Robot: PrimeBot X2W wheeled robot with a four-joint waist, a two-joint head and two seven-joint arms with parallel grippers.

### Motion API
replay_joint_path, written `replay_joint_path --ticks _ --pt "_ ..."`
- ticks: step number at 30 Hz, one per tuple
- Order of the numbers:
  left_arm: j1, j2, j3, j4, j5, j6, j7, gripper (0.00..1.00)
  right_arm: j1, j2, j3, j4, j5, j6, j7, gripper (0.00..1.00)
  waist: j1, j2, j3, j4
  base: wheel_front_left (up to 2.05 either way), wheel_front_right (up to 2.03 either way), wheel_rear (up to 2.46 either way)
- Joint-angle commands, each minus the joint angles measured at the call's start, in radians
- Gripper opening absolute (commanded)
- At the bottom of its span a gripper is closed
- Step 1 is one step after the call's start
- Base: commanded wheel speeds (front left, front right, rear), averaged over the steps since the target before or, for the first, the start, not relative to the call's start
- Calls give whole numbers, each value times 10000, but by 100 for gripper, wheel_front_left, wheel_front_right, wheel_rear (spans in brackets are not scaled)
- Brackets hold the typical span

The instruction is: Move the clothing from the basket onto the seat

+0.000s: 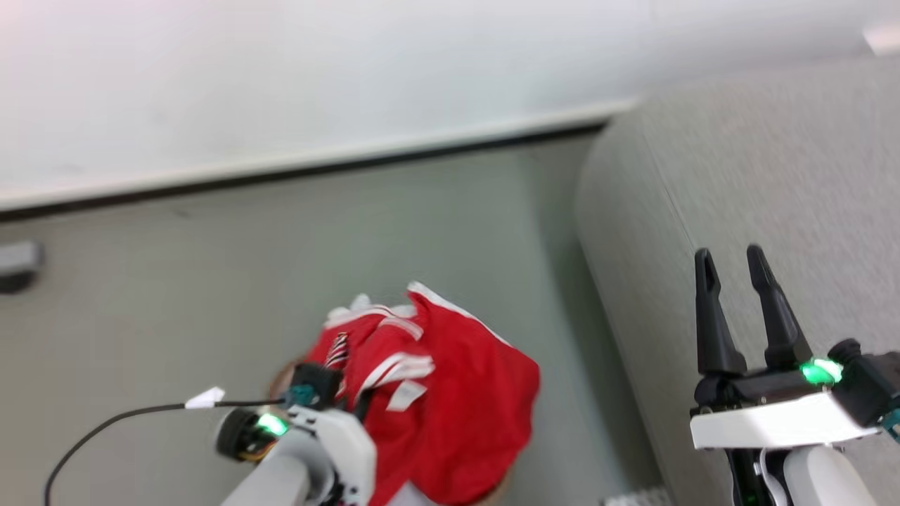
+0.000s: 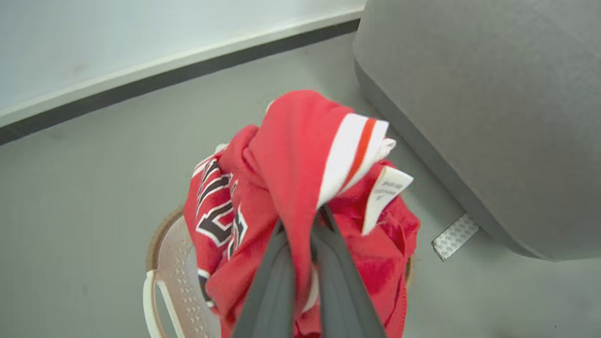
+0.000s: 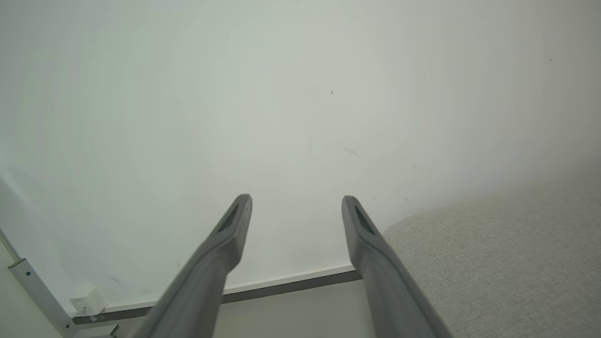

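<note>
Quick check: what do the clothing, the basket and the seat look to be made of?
Seemingly, the clothing is soft matte sports fabric: it folds and drapes limply. Probably the basket is smooth moulded plastic, given its rigid perforated wall. Likely the seat is woven upholstery: a grainy weave shows.

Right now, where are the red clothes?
In the head view the red clothing hangs lower centre, pinched in the left gripper over the basket, with the grey sofa to its right.
</note>
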Motion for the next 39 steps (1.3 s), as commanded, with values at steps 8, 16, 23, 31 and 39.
replay_joint_path --ticks 8,16,23,31,39 --pt "492 118 240 -2377 -324 -6 -38 0 549 -36 26 202 -204 -21 2 100 2 0 -1340 1161 0 0 0" --pt "535 265 694 -4342 -382 45 -38 0 827 -33 316 429 -43 -21 2 100 2 0 -1904 1307 0 0 0" --pt "190 391 1054 -5877 -425 237 -33 0 931 -34 662 548 -99 -21 2 100 2 0 -2078 1367 0 0 0" --pt "270 603 1202 -6973 -599 461 301 0 923 -70 1023 729 -211 -21 3 100 2 0 -2032 1430 0 0 0" --pt "490 721 1147 -7561 -690 547 567 0 682 -369 1721 983 -782 -21 3 100 2 0 -2006 1551 0 0 0"
